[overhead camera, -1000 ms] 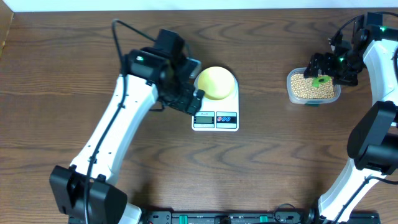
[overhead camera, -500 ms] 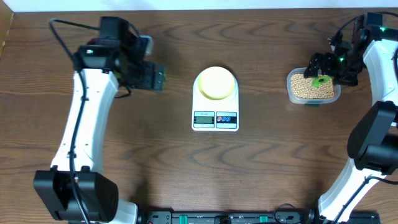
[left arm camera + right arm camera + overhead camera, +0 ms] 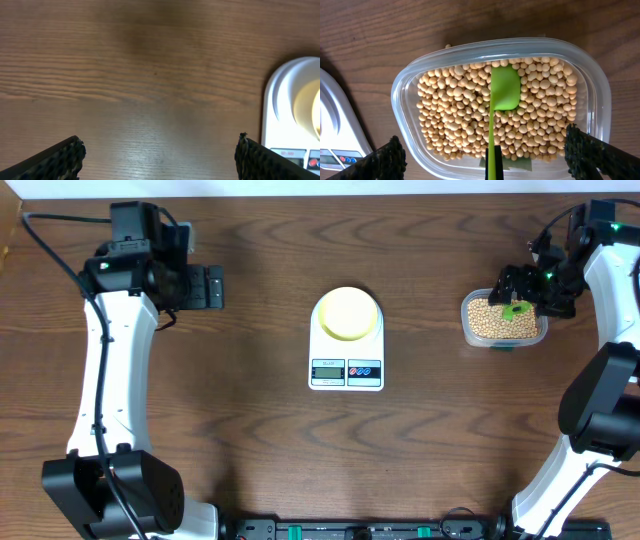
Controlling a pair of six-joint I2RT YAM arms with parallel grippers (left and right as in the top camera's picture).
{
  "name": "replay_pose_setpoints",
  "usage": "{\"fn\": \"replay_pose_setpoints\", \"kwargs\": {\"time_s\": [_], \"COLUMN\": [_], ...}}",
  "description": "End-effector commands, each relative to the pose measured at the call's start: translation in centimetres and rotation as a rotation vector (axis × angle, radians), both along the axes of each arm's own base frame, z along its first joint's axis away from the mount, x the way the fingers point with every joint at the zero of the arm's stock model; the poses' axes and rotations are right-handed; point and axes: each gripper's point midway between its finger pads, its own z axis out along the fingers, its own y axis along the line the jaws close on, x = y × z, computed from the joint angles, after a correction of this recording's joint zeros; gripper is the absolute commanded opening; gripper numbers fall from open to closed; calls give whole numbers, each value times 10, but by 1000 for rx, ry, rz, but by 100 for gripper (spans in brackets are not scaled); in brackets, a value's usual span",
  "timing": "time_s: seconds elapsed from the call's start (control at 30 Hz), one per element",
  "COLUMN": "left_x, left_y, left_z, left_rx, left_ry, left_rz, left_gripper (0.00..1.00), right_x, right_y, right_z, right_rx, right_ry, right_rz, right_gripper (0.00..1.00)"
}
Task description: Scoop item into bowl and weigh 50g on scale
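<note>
The pale-yellow bowl (image 3: 346, 312) sits on the white scale (image 3: 346, 370) at mid-table; their edges show at the right of the left wrist view as scale (image 3: 280, 100) and bowl (image 3: 310, 107). My left gripper (image 3: 212, 287) hovers open over bare wood, well left of the scale, nothing between its fingers (image 3: 160, 145). Tan beans (image 3: 450, 110) fill a clear tub (image 3: 504, 320). My right gripper (image 3: 482, 150) stands open above the tub. A green scoop (image 3: 505, 90) rests on the beans, its handle running down between the fingers, touching neither.
The tub's clear rim (image 3: 400, 90) lies right of the scale's corner (image 3: 332, 125). The table's back edge runs close behind both grippers. Dark wood stretches between the left gripper and the scale and across the front of the table.
My left arm has swung left, from beside the bowl and scale to the table's upper left. The right arm, scoop and tub have not moved.
</note>
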Motion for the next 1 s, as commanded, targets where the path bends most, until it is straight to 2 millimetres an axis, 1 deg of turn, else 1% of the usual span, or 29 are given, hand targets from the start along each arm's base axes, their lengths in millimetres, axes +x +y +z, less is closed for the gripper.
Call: {"fn": "replay_pose_setpoints", "kwargs": {"time_s": [0.0,0.1,0.57,0.63,0.67,0.83,0.9,0.97], "left_x": [0,-1,-1,-5,-14,-35,-49,-60], "left_y": [13,16,16,13,5,-37,-53,-66], "left_z": [3,3,3,0,-3,-8,-12,-15], "left_rx": [17,17,16,-8,-62,-264,-296,-290], "left_ry": [-8,-7,-7,13,52,139,192,241], "left_rz": [30,38,38,51,61,-34,-93,-143], "left_gripper": [98,98,98,98,98,98,98,98], "right_x": [4,4,4,4,4,4,4,4], "right_y": [-1,-1,-1,-1,-1,-1,-1,-1], "right_z": [3,3,3,3,3,3,3,3], "right_rx": [-1,-1,-1,-1,-1,-1,-1,-1], "right_ry": [-13,-13,-13,-13,-13,-13,-13,-13], "right_rz": [4,4,4,4,4,5,4,4], "right_gripper": [99,99,99,99,99,99,99,99]}}
